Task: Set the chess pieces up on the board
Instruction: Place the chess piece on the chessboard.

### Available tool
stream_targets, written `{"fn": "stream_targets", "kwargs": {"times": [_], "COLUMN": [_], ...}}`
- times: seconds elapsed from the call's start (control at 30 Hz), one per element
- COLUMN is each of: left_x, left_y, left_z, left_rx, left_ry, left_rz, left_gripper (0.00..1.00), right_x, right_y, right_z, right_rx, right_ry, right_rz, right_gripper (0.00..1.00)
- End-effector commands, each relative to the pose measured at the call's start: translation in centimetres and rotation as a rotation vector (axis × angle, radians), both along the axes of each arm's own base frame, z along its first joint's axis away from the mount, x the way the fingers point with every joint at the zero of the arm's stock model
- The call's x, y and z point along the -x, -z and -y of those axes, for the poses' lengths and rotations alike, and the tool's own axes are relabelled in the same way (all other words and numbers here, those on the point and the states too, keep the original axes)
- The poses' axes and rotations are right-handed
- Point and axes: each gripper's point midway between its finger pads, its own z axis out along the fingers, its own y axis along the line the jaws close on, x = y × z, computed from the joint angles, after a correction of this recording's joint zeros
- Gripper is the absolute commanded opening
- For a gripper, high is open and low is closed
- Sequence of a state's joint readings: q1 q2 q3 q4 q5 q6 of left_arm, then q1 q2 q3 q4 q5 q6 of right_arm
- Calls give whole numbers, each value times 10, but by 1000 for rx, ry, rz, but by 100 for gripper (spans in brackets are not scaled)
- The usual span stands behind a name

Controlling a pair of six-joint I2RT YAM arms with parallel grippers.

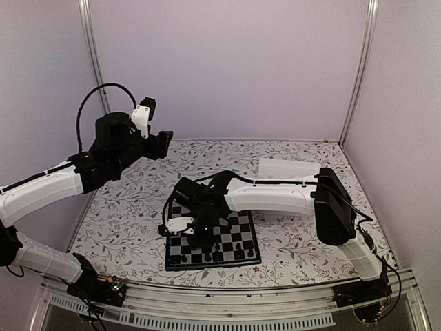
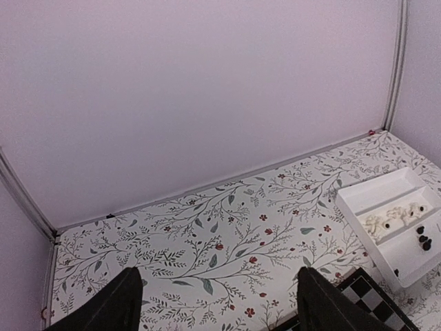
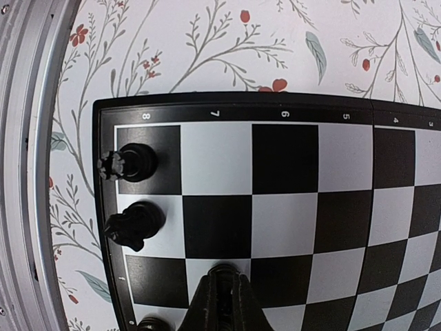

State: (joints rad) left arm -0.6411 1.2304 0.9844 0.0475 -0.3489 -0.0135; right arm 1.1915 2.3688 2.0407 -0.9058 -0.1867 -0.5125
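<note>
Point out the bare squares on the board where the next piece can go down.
Free: the squares right of the rook and knight in the right wrist view, running across the board to the picture's right edge. Crowded: the edge file holding those pieces, and around the shut right gripper.

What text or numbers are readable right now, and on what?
"8", "7", "6", "5", "4": on the black border of the chessboard, right wrist view.
Mark at the frame's right edge: cut off, unreadable.
Mark on the left border: too small.
Nothing else legible.
</note>
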Motion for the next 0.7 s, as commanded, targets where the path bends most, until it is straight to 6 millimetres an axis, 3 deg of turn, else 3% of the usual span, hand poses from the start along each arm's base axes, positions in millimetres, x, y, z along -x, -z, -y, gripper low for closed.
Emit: {"fn": "stream_targets", "kwargs": {"times": [0.0,0.3,0.5,0.67], "left_x": [-2,-2,-2,-2], "left_y": [-2,-2,-1,0], "left_z": [-2,-2,-1,0], "left_rx": [2,4,5,4], "left_ry": [-2,2,5,7], "left_rz": [10,8,6,3], "left_gripper": [79,79,79,79], "right_x": [7,15,14,9], "right_y": [2,-1,2,-2], "right_z": [12,13,13,10], "right_rx": [43,49,55,42], "right_ry": [1,-19,-12,-4], "right_rz": [1,5,15,36], "right_gripper": [5,6,19,23]}}
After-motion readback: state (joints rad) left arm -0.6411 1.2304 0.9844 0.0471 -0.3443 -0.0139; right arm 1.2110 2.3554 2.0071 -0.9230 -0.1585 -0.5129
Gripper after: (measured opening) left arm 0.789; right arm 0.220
